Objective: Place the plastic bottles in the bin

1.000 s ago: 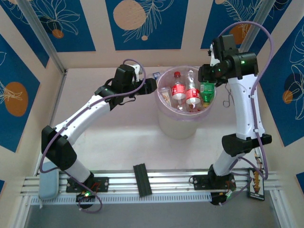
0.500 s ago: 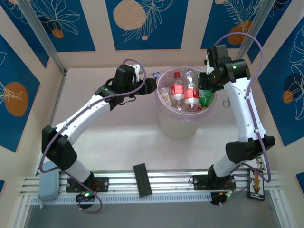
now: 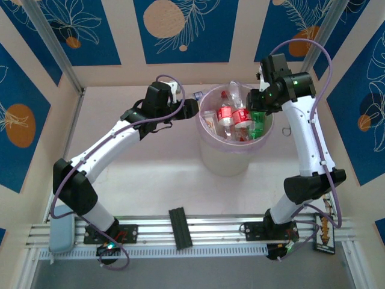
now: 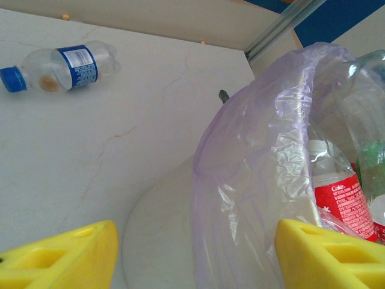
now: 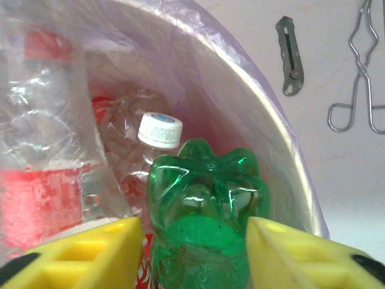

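Note:
The cream bin (image 3: 225, 159), lined with a lilac bag, stands mid-table and holds several clear red-labelled plastic bottles (image 3: 226, 114). My right gripper (image 3: 257, 107) reaches into its right side, shut on a green bottle (image 5: 204, 198) whose base points up between the yellow fingers (image 5: 90, 247). A white-capped bottle (image 5: 159, 129) lies just beyond it against the bin's rim (image 5: 283, 138). My left gripper (image 3: 191, 107) hangs outside the bin's left wall (image 4: 162, 229), open, with nothing held. A clear blue-labelled bottle (image 4: 60, 67) lies on the table behind it.
Wire tongs (image 5: 361, 78) and a small grey utility knife lie on the table right of the bin. A black block (image 3: 180, 227) sits on the front rail. Patterned walls close in the table on three sides.
My right arm has moved down a little over the bin with the green bottle. The bottles inside have shifted, and one clear bottle now tips up at the far rim. The left arm has stayed still.

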